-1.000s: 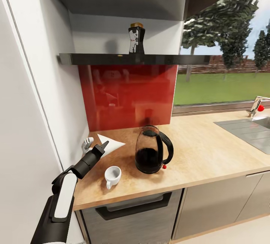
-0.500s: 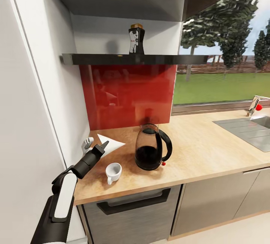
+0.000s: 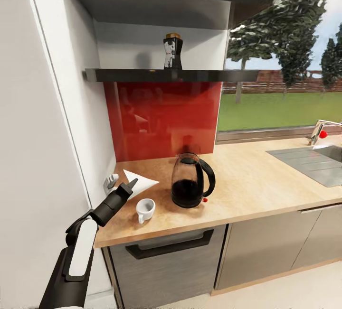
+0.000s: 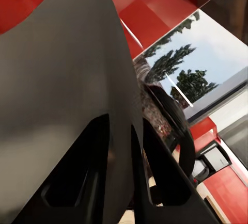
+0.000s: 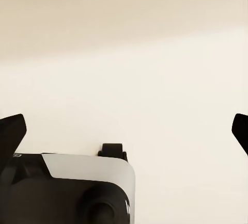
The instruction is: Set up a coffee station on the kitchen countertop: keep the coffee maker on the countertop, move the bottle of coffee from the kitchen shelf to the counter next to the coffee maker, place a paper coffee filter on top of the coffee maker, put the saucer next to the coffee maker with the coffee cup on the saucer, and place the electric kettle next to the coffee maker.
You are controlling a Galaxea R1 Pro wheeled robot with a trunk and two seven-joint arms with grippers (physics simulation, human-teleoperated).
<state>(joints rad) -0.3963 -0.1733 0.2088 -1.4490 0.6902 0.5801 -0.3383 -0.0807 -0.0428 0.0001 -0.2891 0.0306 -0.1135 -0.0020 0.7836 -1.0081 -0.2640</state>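
Observation:
My left gripper (image 3: 133, 184) is shut on the paper coffee filter (image 3: 142, 183), a white cone held above the left end of the kitchen countertop (image 3: 247, 181). In the left wrist view the filter (image 4: 67, 79) is a grey sheet between the dark fingers (image 4: 168, 180), with the electric kettle (image 4: 168, 113) behind it. The dark glass kettle (image 3: 190, 187) stands mid-counter, and the white coffee cup (image 3: 145, 210) sits just left of it near the front edge. The bottle of coffee (image 3: 172, 51) stands on the kitchen shelf (image 3: 156, 75). My right gripper (image 5: 124, 126) hangs open over pale floor. The coffee maker and saucer are out of view.
A red backsplash (image 3: 164, 119) runs behind the kettle. A white wall panel (image 3: 42, 133) closes the counter's left end. The steel sink (image 3: 311, 162) and its tap (image 3: 319, 132) lie at the right. Dark cabinets (image 3: 171, 261) sit below.
The head camera has drawn back and turned slightly, so the counter things look smaller and more cabinet front shows. My left arm holds the same pose with the filter.

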